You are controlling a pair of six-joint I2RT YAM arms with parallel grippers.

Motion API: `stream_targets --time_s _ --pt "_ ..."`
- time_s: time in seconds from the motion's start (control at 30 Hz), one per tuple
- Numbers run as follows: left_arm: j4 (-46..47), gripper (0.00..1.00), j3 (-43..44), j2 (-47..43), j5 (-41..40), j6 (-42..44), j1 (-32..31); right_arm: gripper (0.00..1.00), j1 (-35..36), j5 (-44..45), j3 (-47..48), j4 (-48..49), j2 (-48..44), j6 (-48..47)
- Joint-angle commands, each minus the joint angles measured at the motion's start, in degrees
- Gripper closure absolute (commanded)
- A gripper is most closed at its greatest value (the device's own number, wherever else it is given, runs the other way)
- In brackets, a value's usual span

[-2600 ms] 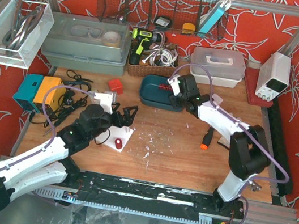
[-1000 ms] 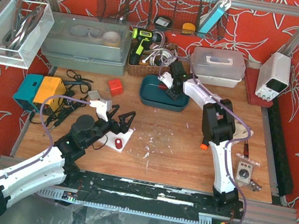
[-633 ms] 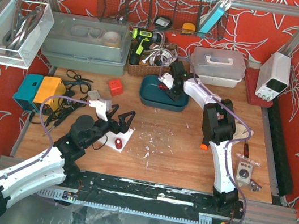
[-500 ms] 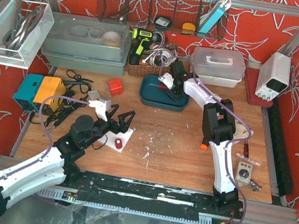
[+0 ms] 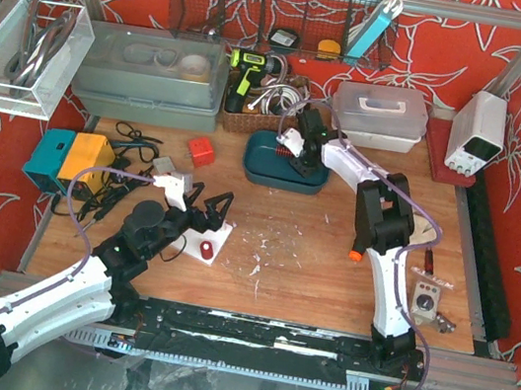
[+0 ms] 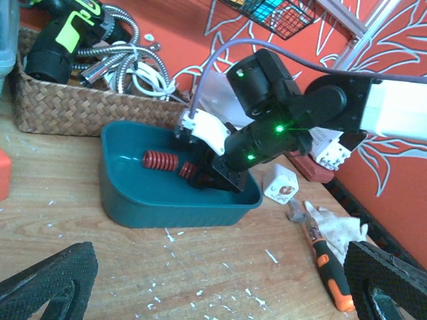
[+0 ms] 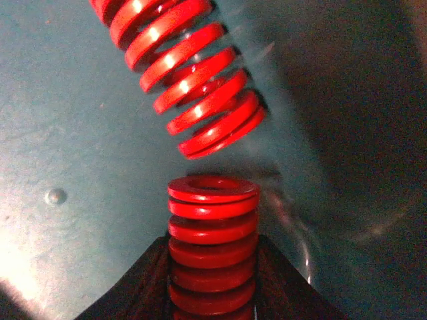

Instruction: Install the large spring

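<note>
My right gripper [image 5: 299, 161] reaches down into the teal tray [image 5: 263, 170] and is shut on a short red spring [image 7: 212, 240], held upright between its dark fingers [image 7: 150, 280]. A longer red spring [image 7: 179, 70] lies slanted on the tray floor just beyond it. The left wrist view shows both springs, the lying one [image 6: 159, 161] and the gripped one [image 6: 189, 171]. My left gripper [image 5: 217, 207] is open and empty, hovering over a white base with a red part [image 5: 205, 244]. Its two fingers [image 6: 47, 280] frame the bottom corners of the left wrist view.
An orange-handled screwdriver [image 5: 360, 241] lies right of centre, with a white cube [image 6: 280, 185] and a rag [image 6: 340, 230] near it. A wicker basket [image 5: 253, 119] stands behind the tray. A red block [image 5: 200, 151], cables [image 5: 133, 149] and a blue-orange box [image 5: 66, 161] sit at the left.
The right arm has swung and stretched into the tray, and its gripper has settled over the springs. In the last second it barely shifts in the top view. The left gripper has barely moved.
</note>
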Motion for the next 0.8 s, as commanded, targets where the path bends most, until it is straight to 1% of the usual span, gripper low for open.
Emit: stream_targets --time_s 0.0,0.17,0.33,0.43,0.53,0.67,0.77 --pt "-0.5 0.0 0.05 -0.44 -3.08 -0.59 0.16 1.0 -0.32 0.71 -4.2 2.62 -5.35 0.78" --pt "-1.88 0.0 0.07 -0.47 -6.26 -1.98 0.16 1.0 -0.23 -0.42 -9.24 6.15 -9.96 1.31" --pt "0.81 0.02 -0.65 1.23 -3.72 -2.36 0.16 1.0 0.26 -0.94 -15.68 9.78 -16.29 1.39" --pt "-2.43 0.05 2.14 3.73 -3.6 -4.86 0.24 1.0 0.87 -0.61 -19.25 12.69 -20.67 1.46" --pt "-5.87 0.11 5.42 5.69 -0.78 -8.11 0.44 1.0 1.97 0.09 -24.2 16.22 -26.17 1.81" --pt "-7.45 0.21 7.59 5.89 6.17 -12.71 1.78 1.0 4.44 -0.01 -32.8 22.81 -34.73 3.32" --pt "-7.46 0.25 8.87 6.5 12.56 -15.65 3.32 1.0 6.87 -0.1 -39.63 27.9 -40.76 4.22"
